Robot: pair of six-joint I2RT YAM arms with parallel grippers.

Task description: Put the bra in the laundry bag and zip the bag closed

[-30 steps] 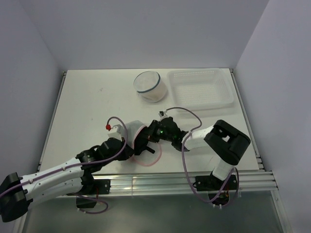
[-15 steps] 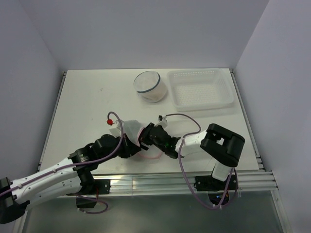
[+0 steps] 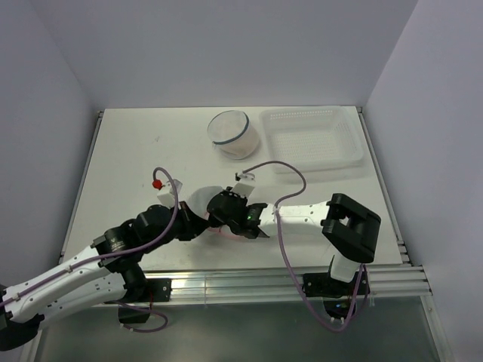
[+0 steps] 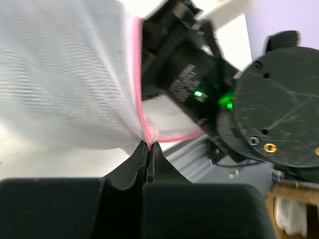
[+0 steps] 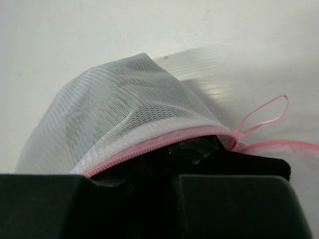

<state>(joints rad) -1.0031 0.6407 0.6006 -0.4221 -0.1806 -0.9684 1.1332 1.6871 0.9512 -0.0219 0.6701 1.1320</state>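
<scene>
Laundry bag: white mesh w/ pink zip, on table at ctr, close to near edge, btwn the two grippers.

1. Table: white top, walls on left, far & right sides.
2. Left arm: reaches in from near-left. Right arm: folds from near-right base across to ctr. Both wrists meet at bag.
3. Tray: white, perforated, far right, well apart from bag.
4. Round container: white w/ dark rim band, far ctr, just left of tray.
5. Bag mesh: domed up in right wrist view. Contents cannot be told.
6. Left gripper: jaws clenched on bag's pink-edged seam; mesh fans up & left from the pinch.
7. Right gripper: at bag's right side, fingers tucked under zip edge. Mesh hides tips, so jaw state cannot be told.
8. Zip: pink teeth along mesh rim.
9. Pink loop: beside zip's right end.
</scene>
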